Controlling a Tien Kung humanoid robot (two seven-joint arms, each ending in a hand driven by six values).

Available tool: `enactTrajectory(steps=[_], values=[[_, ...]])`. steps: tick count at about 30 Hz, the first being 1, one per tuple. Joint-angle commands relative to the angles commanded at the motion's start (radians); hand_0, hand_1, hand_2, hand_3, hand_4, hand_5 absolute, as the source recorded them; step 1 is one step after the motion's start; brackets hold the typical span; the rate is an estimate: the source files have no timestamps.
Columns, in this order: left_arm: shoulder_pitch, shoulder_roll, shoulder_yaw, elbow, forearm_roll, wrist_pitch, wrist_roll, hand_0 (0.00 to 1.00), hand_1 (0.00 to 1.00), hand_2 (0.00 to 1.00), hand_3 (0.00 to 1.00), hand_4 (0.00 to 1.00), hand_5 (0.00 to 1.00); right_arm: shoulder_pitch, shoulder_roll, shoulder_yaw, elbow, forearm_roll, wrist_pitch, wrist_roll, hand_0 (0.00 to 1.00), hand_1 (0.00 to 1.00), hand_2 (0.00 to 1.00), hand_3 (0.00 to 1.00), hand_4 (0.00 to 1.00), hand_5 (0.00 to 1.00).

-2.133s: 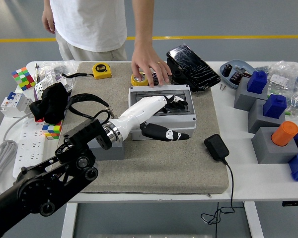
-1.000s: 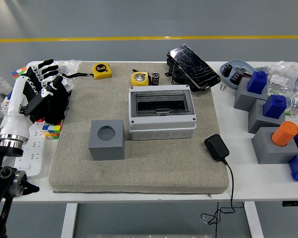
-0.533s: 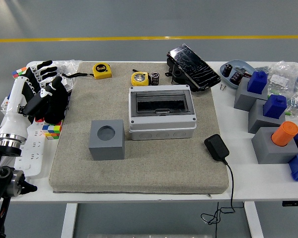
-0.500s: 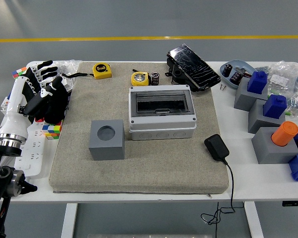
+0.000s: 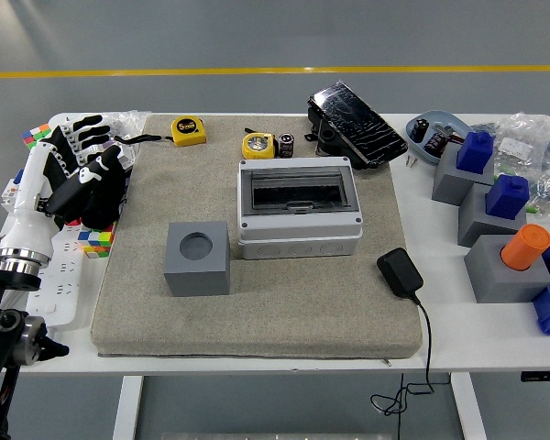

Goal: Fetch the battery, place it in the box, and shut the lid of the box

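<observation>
Grey lidded junction box [image 5: 300, 207] sits mid-mat, clear lid down. Small black cylindrical battery [image 5: 286, 145] stands just behind the box, touching a yellow tape measure [image 5: 258, 146]. Left hand [image 5: 78, 156], fingers spread and empty, hovers far left of the box. Risks: the closed lid blocks insertion; the reach may knock the battery over.

You see only your left arm, and it enters from the lower left corner of the picture. The black joints sit at the bottom edge, then a metal ring at the wrist, then the white forearm rises almost straight up along the left side. Your left hand [image 5: 78, 165] is at the top of it, over the left end of the table. Its black fingers [image 5: 87, 120] are spread and a little bent, pointing to the right, and they hold nothing. Your right arm does not appear in the picture.
</observation>
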Motion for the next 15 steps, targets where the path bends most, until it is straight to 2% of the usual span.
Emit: enactTrajectory(steps=[15], values=[[-0.008, 0.010, 0.008, -0.014, 0.002, -0.005, 0.000, 0.563, 0.726, 0.725, 0.739, 0.998, 0.497, 0.011, -0.007, -0.020, 0.000, 0.015, 0.000, 0.008, 0.634, 0.647, 0.668, 0.602, 0.991, 0.578]])
